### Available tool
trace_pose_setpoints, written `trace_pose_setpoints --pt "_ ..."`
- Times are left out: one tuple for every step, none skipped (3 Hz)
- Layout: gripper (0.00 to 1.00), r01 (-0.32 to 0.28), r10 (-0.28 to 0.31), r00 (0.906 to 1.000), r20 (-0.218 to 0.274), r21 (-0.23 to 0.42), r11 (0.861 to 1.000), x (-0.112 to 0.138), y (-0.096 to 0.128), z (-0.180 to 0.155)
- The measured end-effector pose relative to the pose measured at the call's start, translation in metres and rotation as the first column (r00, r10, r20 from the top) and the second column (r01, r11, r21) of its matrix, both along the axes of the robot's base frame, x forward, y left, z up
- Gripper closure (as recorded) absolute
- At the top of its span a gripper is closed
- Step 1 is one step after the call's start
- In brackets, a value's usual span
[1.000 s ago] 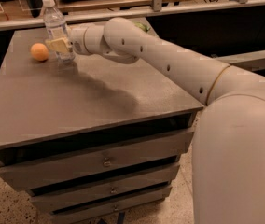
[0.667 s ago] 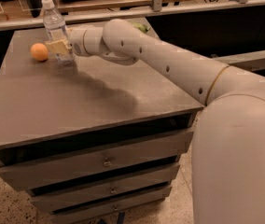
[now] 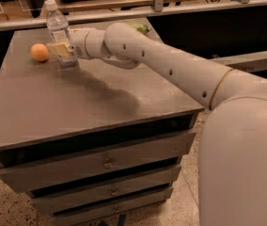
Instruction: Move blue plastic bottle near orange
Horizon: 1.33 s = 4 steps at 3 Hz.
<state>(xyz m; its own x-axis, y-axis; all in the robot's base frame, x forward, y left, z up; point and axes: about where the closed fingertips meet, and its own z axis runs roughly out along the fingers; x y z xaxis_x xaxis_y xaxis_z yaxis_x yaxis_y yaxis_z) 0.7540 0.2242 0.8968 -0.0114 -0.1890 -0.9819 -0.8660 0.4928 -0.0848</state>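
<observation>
Now tool [image 3: 61, 50] releases bottle [image 3: 56, 25] nr orange [image 3: 39, 52]; bag [image 3: 141, 28] behind.

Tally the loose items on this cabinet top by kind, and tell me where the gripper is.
Bottles: 1, the blue plastic bottle, upright
Fruit: 1, the orange
Green item: 1, the green item, mostly hidden behind the arm
Total: 3
The gripper is open around the bottle's lower half, right beside the orange.

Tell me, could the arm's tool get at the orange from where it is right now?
Probably yes. The tool is at the blue plastic bottle, and the orange sits just beside it, with only tabletop between. It would have to get round the bottle first.
</observation>
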Motion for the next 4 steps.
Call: trace_pose_setpoints --pt "0.0 0.006 -0.006 1.0 0.004 0.004 1.0 -0.003 -0.003 0.001" --pt "0.0 0.017 -0.017 0.9998 0.009 0.014 1.0 -0.007 -0.012 0.003" --pt "0.0 0.053 -0.054 0.9984 0.016 0.045 0.998 -0.014 -0.036 0.007" --pt "0.0 0.122 -0.123 0.9923 0.012 0.046 0.991 -0.027 -0.084 0.005"
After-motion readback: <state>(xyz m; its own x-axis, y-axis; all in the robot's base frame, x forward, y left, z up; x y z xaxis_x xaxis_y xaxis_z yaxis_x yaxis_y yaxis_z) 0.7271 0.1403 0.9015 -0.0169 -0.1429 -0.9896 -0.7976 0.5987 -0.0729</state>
